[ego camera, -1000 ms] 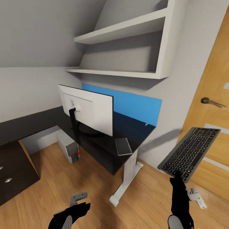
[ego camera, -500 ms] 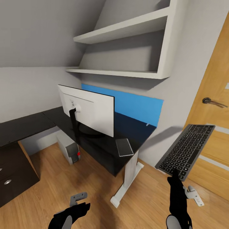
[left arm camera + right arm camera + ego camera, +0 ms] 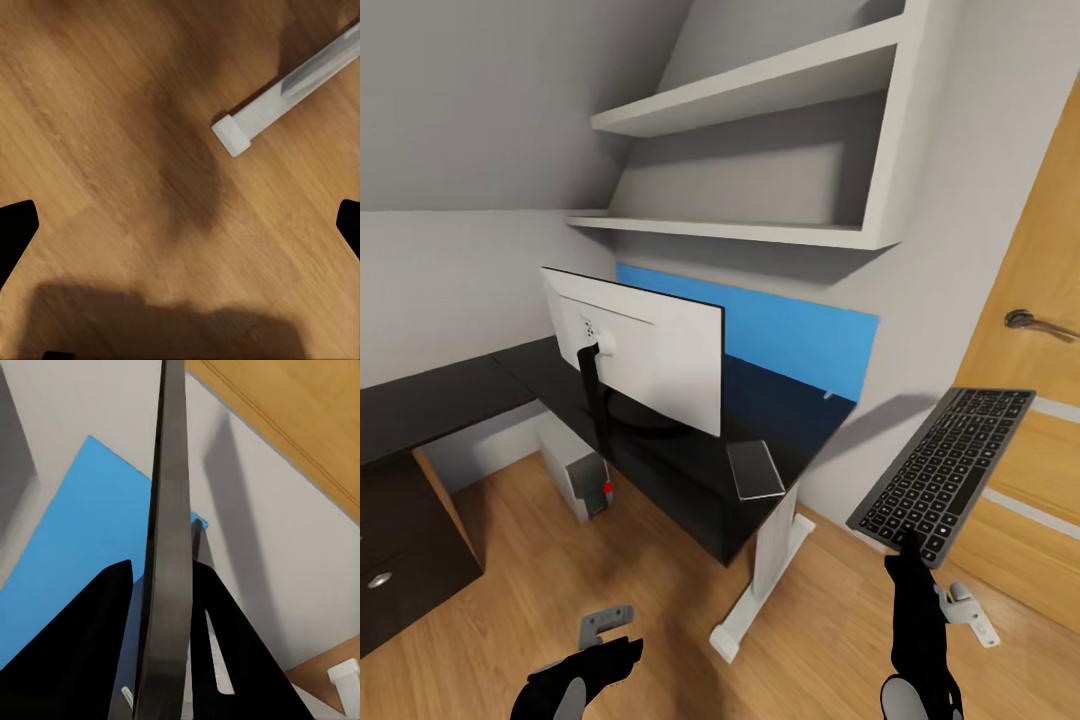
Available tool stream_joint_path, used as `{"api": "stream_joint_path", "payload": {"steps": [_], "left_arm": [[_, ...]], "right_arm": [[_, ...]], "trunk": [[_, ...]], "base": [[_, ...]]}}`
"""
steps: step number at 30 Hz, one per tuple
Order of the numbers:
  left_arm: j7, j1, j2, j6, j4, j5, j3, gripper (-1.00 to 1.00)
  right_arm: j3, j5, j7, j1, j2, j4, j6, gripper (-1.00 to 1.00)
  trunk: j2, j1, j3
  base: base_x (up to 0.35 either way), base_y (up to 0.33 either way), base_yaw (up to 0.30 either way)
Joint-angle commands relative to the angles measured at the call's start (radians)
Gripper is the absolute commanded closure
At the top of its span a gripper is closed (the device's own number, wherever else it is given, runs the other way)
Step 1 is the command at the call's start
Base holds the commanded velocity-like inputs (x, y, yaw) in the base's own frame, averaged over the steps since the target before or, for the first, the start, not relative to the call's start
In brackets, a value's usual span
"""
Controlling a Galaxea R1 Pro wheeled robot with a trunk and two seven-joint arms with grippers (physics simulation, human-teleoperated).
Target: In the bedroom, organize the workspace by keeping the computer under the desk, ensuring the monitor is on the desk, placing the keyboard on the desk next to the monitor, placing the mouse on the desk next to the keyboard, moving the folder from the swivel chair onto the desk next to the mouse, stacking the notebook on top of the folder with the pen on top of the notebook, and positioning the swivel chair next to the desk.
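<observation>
Right end effector (image 3: 909, 548), arm raised, clamps the keyboard (image 3: 943, 472) by its near edge beside the desk (image 3: 690, 450).

R arm low at view's right, wrist up, gripper (image 3: 907, 548) pointing up/fwd, both fingers (image 3: 101, 660) clamped on the edge of the keyboard (image 3: 945, 472), held tilted in air. L arm low at left, gripper (image 3: 600, 640) spread wide, nothing in it, aimed down at floor.

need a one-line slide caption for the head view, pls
Right claw holds the dark grey keyboard aloft beside the black desk bearing the white-backed monitor.
</observation>
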Motion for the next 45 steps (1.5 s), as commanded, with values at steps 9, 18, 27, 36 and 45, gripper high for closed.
{"api": "stream_joint_path", "payload": {"steps": [9, 18, 27, 36, 45], "left_arm": [[0.008, 0.000, 0.000, 0.003, -0.001, 0.011, -0.001, -1.00], [0.011, 0.000, 0.000, 0.003, 0.001, 0.012, -0.002, -1.00], [0.011, 0.000, 0.000, 0.003, 0.001, 0.011, -0.001, -1.00], [0.009, 0.000, 0.002, 0.002, 0.000, 0.012, 0.001, -1.00], [0.008, 0.000, 0.002, 0.001, 0.000, 0.012, 0.002, -1.00]], "right_arm": [[0.000, -0.002, -0.002, 0.000, 0.000, -0.002, -0.001, 1.00], [0.108, 0.014, -0.011, 0.002, 0.007, 0.017, -0.264, 1.00], [0.260, 0.019, -0.012, 0.008, 0.006, 0.075, -0.535, 1.00], [0.308, 0.022, -0.012, 0.009, 0.007, 0.102, -0.551, 1.00], [0.369, 0.017, -0.014, 0.009, 0.008, 0.164, -0.551, 1.00]], "trunk": [[0.000, 0.000, -0.001], [0.000, 0.000, -0.001], [0.000, 0.000, -0.001], [0.000, 0.000, -0.001], [0.000, 0.000, -0.001]], "base": [[0.121, 0.050, 0.000], [0.010, 0.004, 0.000], [0.000, 0.000, 0.000], [0.145, 0.000, 0.000], [0.322, 0.056, 0.000]]}}
